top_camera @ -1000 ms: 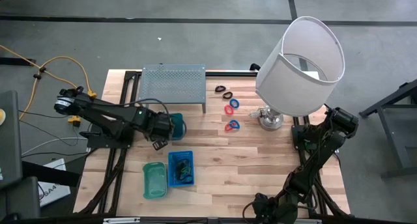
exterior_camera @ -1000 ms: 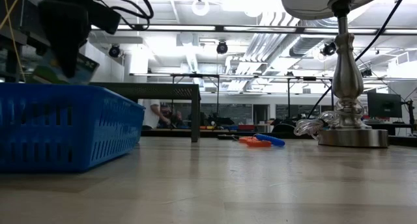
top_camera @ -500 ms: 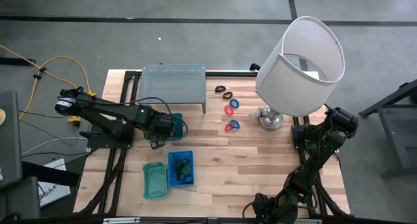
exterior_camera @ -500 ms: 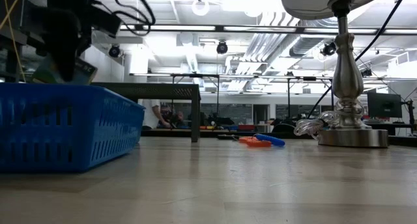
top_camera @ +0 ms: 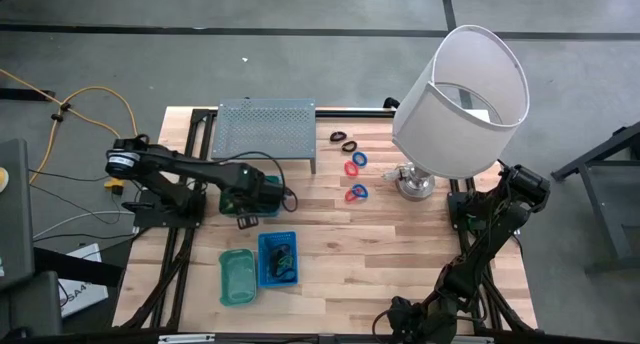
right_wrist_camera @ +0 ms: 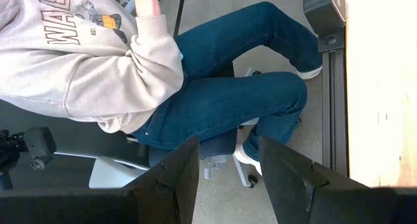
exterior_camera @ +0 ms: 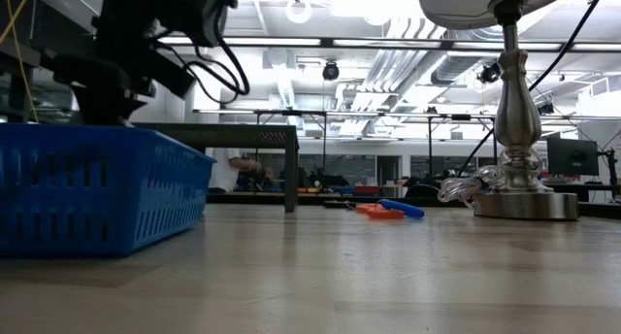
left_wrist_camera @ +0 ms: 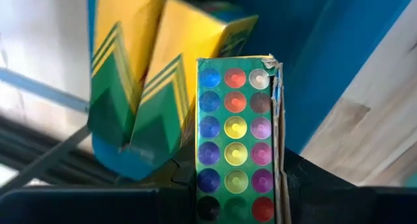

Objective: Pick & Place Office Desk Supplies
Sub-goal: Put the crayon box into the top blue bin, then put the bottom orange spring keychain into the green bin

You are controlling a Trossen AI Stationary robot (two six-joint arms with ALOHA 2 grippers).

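Two arms are sharing the worktop, and a big white-shaded lamp is leaning over its right half, covering whatever lies beneath the shade. A grey perforated rack is standing at the far edge. Just beside its right end, red and blue rings and black loops are lying loose on the wood. Near the front edge a green tray and a blue basket are sitting side by side, the basket holding dark items too small to make out. The left claw is hovering between rack and basket, clamping a green crayon box printed with coloured dots; a yellow-green packet is showing behind it in the wrist view. The right claw is hanging off the worktop's front edge with fingers apart, holding nothing, a seated person beyond it.
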